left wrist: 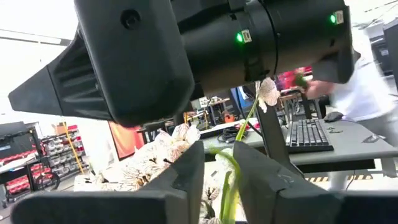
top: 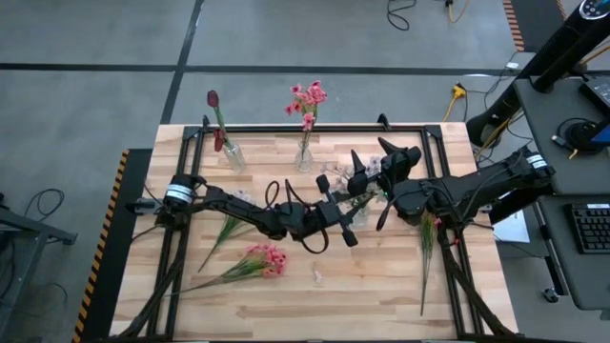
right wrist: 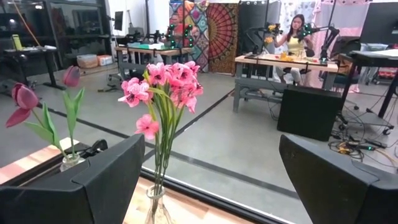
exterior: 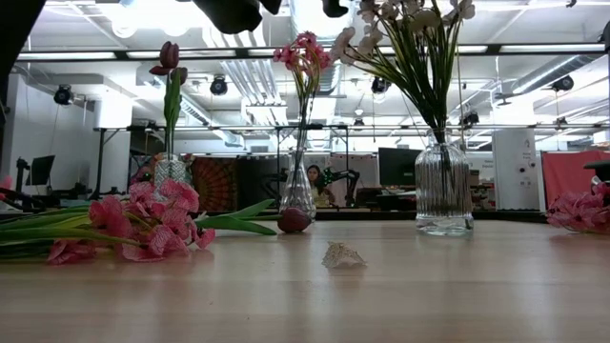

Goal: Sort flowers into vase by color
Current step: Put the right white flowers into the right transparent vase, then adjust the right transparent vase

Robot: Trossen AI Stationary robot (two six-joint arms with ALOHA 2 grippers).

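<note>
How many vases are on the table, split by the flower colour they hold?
Vase with dark red tulips: 1
Vase with pink blooms: 1
Vase with white sprays: 1
Total: 3

Vases: three — one with red tulips [top: 213, 98], one with pink flowers [top: 307, 100], one with white sprays [exterior: 419, 29]. Loose pink bunches on table: two [top: 266, 258]. Robot arms: two.
</note>
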